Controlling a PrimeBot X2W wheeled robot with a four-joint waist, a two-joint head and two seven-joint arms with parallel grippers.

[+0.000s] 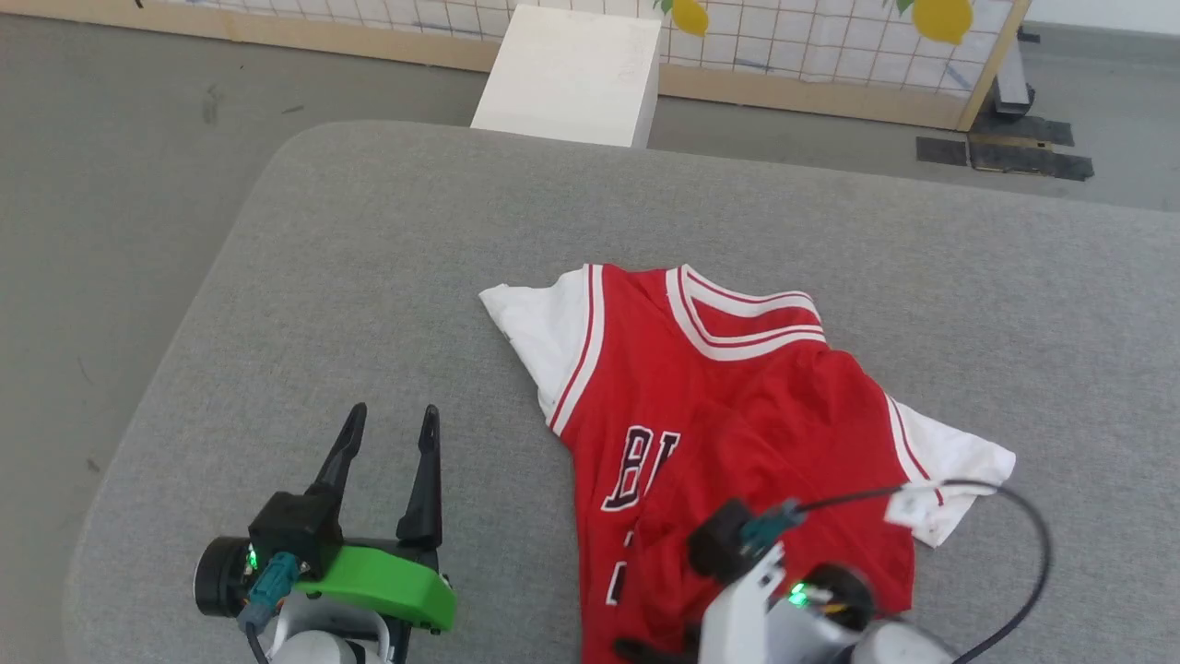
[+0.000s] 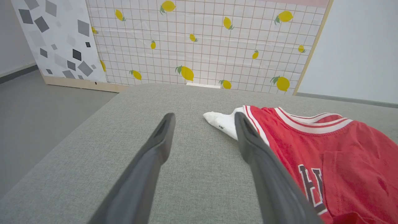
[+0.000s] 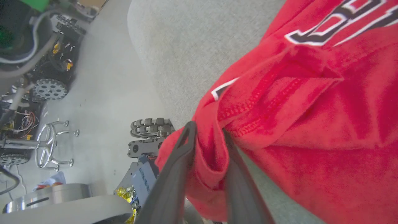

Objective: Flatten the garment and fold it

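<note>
The garment (image 1: 737,406) is a red jersey T-shirt with white sleeves and a striped collar, lying rumpled on the grey padded table (image 1: 369,277), collar toward the far side. Part of its lower half is folded over the black lettering. My right gripper (image 3: 207,129) is opening around a bunched bit of the red hem (image 3: 214,149) at the table's near edge. In the head view the right wrist (image 1: 793,599) hangs over the shirt's lower part. My left gripper (image 1: 394,412) stands open well above bare table left of the garment (image 2: 342,149), its fingers (image 2: 161,140) empty, near the white sleeve (image 2: 222,121).
A white box (image 1: 572,74) stands on the floor beyond the table's far edge, in front of a lemon-patterned panel (image 2: 202,40). The table's left edge (image 1: 184,323) drops to grey floor. Below the near edge are the robot's wheeled base (image 3: 149,127) and a metal stool (image 3: 49,149).
</note>
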